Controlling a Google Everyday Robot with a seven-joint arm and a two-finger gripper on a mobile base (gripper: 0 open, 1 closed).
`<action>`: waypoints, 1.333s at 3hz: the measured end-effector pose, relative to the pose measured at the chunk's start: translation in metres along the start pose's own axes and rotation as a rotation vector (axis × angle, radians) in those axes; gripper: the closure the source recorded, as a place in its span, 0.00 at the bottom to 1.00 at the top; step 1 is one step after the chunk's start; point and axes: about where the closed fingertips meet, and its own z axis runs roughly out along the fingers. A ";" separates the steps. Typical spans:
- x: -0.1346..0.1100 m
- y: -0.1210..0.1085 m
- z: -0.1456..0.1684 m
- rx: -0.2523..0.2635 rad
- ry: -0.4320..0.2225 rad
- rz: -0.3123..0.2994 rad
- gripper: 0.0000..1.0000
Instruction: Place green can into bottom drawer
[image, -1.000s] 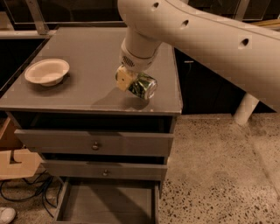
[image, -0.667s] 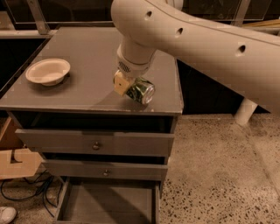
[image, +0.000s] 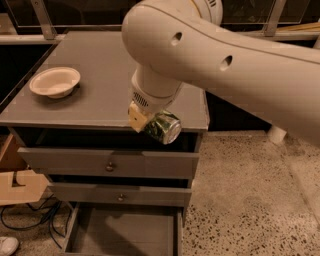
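The green can (image: 163, 127) lies tilted on its side in the air, its shiny silver end facing me, level with the front edge of the cabinet top. My gripper (image: 150, 122) is shut on the green can, with a cream finger (image: 135, 118) showing at the can's left. The big white arm (image: 210, 55) reaches down to it from the upper right. Far below, the bottom drawer (image: 125, 235) stands pulled out, its grey floor bare, directly under the can.
A cream bowl (image: 55, 81) sits on the grey cabinet top (image: 100, 65) at the left. Two upper drawers with round knobs (image: 110, 166) are slightly pulled out. Cardboard (image: 15, 180), cables and a white shoe lie at the left on the speckled floor (image: 250, 200).
The arm has carried the green can forward, from above the cabinet top to out over its front edge, closer to the camera. The bowl and drawers have not moved.
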 end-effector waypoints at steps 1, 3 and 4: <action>0.000 0.000 0.000 0.001 0.000 -0.001 1.00; 0.011 0.012 0.015 -0.022 -0.025 0.066 1.00; 0.035 0.041 0.043 -0.078 0.008 0.094 1.00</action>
